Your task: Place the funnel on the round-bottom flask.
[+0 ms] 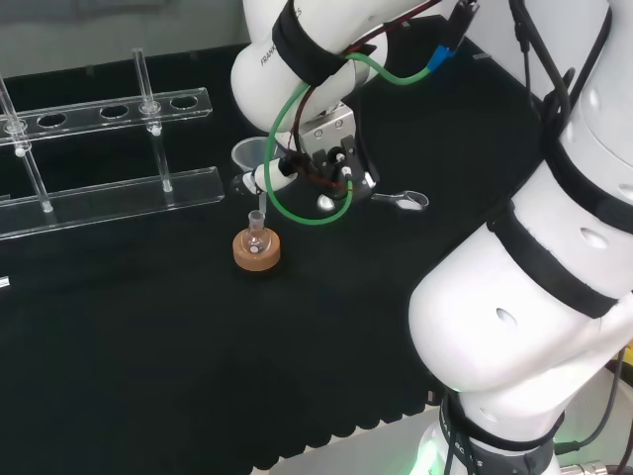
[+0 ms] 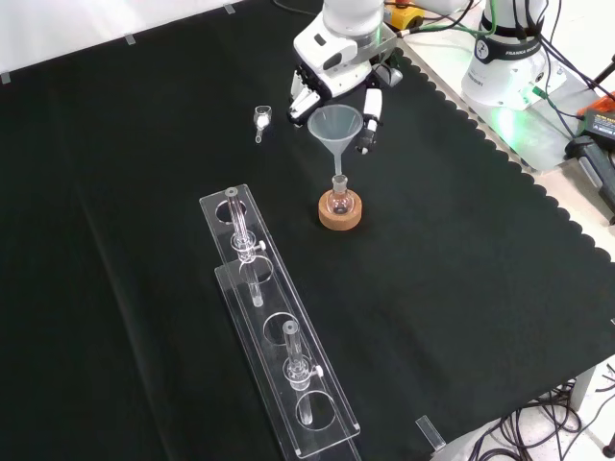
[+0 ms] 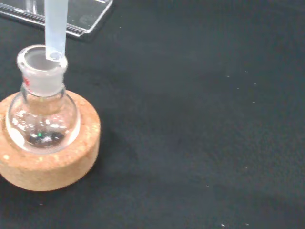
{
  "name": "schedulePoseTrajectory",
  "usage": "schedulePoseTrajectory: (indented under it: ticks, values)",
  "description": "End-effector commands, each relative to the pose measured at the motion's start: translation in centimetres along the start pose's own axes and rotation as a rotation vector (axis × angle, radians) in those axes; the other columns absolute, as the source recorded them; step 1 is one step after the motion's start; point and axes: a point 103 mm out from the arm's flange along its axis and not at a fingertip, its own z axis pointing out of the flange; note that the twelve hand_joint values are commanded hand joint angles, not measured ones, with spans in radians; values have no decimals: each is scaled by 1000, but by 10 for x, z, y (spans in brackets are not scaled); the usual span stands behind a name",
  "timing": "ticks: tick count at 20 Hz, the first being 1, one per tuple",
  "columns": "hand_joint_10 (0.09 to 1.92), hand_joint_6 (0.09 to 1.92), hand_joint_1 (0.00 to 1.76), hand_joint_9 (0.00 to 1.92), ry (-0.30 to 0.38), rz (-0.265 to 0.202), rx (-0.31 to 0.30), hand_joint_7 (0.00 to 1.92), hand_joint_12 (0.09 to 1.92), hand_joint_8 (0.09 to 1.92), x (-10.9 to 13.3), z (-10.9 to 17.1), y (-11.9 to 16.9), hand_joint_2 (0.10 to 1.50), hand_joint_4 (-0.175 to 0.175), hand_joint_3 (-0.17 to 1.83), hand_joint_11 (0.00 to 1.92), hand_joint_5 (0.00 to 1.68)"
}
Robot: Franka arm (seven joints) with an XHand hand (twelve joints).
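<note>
The tabletop (image 2: 144, 144) is covered in black cloth, and the white arm (image 1: 524, 297) reaches across it from the right of the head view. A clear rack (image 2: 274, 331) with a few tubes lies along the cloth, nearer the camera in the front view.

The hand (image 2: 332, 72) hangs above the flask (image 2: 338, 200), tilted so its palm faces down. Its fingers (image 2: 371, 120) are curled around the wide cone of the funnel (image 2: 335, 130), pinching it low down, just above the stem.

The flask sits upright in a cork ring (image 2: 340, 217) near the middle of the cloth. The wrist view shows the funnel's stem (image 3: 55, 28) with its tip just at the flask's mouth (image 3: 42, 62), at one side of the opening, not centred.

The funnel looks like thin, pale plastic: probably light, fairly stiff and smooth, so the lower part of the cone seems the sensible hold. The flask is small glass, likely fragile and easy to tip, held only by the ring.

A small clear scoop (image 2: 261, 117) lies apart on the cloth.
</note>
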Motion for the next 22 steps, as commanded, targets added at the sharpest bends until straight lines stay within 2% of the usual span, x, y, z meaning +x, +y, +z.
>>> schedulePoseTrajectory:
  ticks: [1, 5, 12, 15, 22]
  values:
    - [1141, 1920, 341, 1333, 13, -11, -9, 1016, 1035, 1519, 9, 1, 3, 1020, -175, 386, 1250, 408]
    - [1142, 1920, 341, 1333, 20, -13, -4, 1016, 1036, 1519, 11, 2, 3, 1020, -175, 387, 1250, 409]
    - [1144, 1920, 342, 1335, 56, -18, 21, 1017, 1037, 1520, 13, 23, 2, 1020, -175, 389, 1250, 411]
    - [1145, 1920, 342, 1335, 43, -19, 23, 1018, 1037, 1520, 14, 22, 1, 1020, -175, 390, 1250, 412]
    - [1147, 1920, 343, 1335, 21, 5, 11, 1018, 1038, 1521, -7, 21, 6, 1020, -175, 392, 1250, 413]
